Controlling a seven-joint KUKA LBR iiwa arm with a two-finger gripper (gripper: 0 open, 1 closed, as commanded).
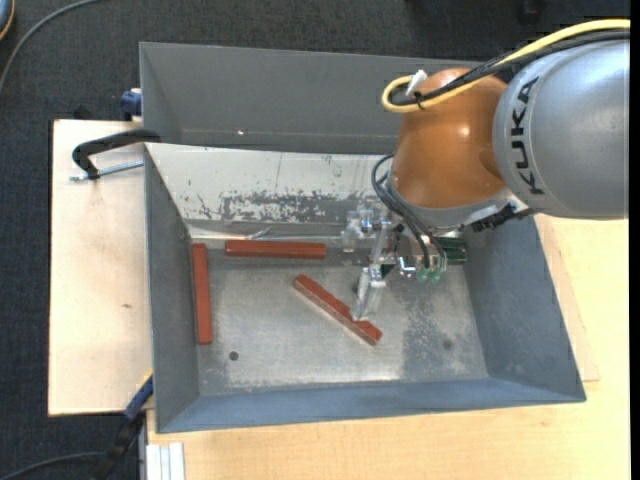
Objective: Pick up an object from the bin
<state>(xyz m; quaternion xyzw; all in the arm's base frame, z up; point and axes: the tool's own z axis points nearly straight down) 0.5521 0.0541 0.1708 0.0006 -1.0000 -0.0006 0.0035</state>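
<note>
My gripper (366, 306) hangs down near the middle of the bin, right of centre, its metal fingers reaching to the right end of a reddish-brown stick (336, 309) that lies diagonally on the floor. The fingertips sit right at that stick, close together. Another reddish-brown stick (275, 250) lies flat along the back wall, left of the gripper. A third one (203, 293) lies lengthwise along the left wall.
The arm with its orange cover and cables fills the upper right above the bin. A small dark spot marks the floor at front left.
</note>
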